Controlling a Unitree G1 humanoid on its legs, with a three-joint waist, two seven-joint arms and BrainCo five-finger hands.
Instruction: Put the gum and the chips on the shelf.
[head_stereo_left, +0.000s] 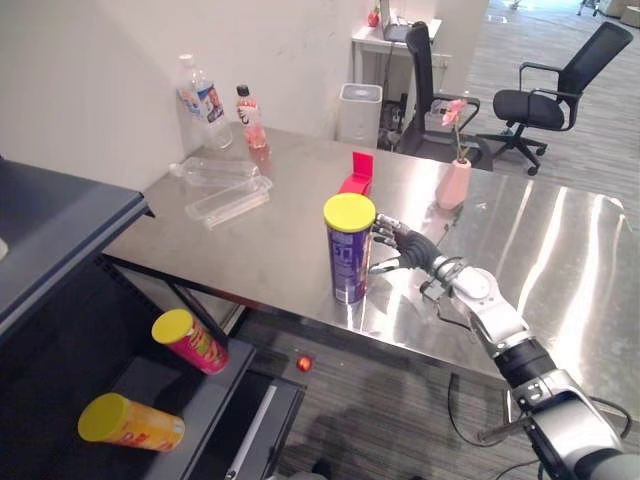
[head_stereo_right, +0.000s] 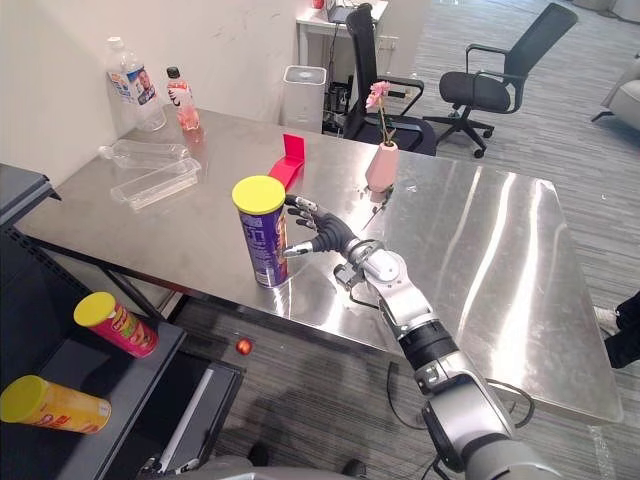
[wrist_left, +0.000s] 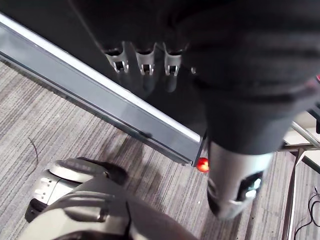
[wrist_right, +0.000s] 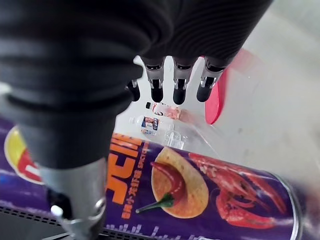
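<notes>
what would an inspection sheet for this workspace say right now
surface: steel table, reflective
job's things: purple chips can upright near the table's front edge; red gum box behind it; neither is on the shelf yet
clutter: tall bottle, small bottle, lying clear bottle, clear tray and pink vase on the table; pink can and orange can standing on the shelf
robot hands: right robot hand open beside the purple chips can, contact unclear; left robot hand open above a dark surface
cables: black cables on the floor by the table
surroundings: office chairs, white bin, red ball on the carpet
</notes>
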